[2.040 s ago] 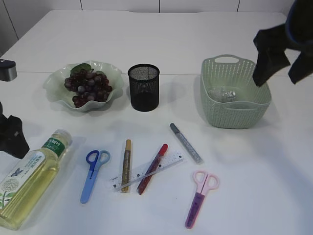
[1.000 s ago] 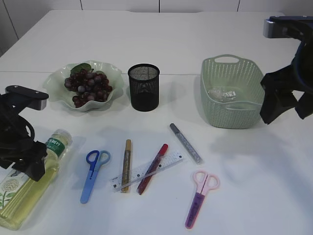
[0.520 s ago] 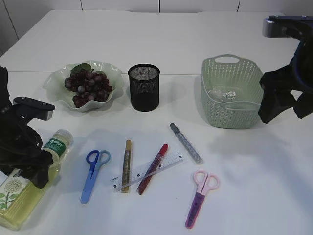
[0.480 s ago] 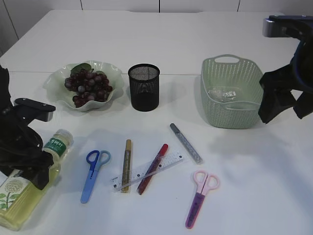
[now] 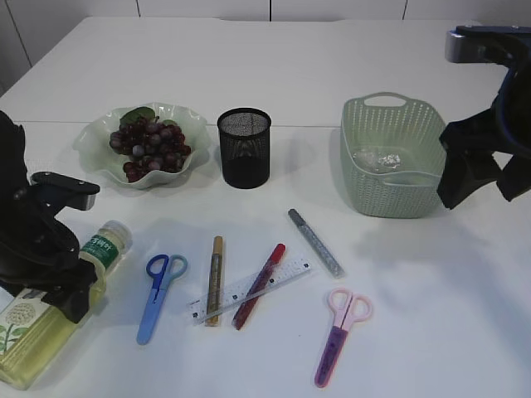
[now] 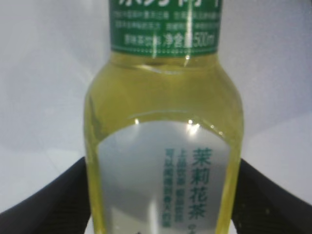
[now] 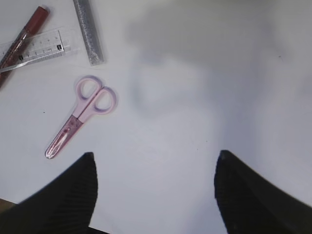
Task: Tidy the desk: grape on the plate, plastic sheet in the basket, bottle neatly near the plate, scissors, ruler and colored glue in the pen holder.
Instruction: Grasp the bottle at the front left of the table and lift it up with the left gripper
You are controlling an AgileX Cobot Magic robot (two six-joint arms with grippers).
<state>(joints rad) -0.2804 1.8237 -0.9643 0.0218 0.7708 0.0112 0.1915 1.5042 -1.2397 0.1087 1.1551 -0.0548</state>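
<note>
A bottle (image 5: 33,332) of yellow tea lies at the front left, its body (image 6: 163,122) filling the left wrist view. My left gripper (image 5: 62,286) (image 6: 163,168) is open, one finger on each side of it. Grapes (image 5: 148,143) sit on the green plate (image 5: 93,153). The plastic sheet (image 5: 377,157) lies in the basket (image 5: 398,199). My right gripper (image 5: 481,178) (image 7: 156,158) hangs open and empty beside the basket. Blue scissors (image 5: 156,296), pink scissors (image 5: 338,336) (image 7: 80,114), ruler (image 5: 286,272) and gold (image 5: 215,278), red (image 5: 259,283) and silver (image 5: 315,242) glue lie in front of the pen holder (image 5: 244,148).
The black mesh pen holder stands empty between plate and basket. The ruler rests across the gold and red glue sticks. The table's front edge runs close under the bottle's base.
My left gripper has come down and to the right over the bottle, astride its body. The bottle's neck has shifted slightly right. The right arm has hardly moved in the last second.
</note>
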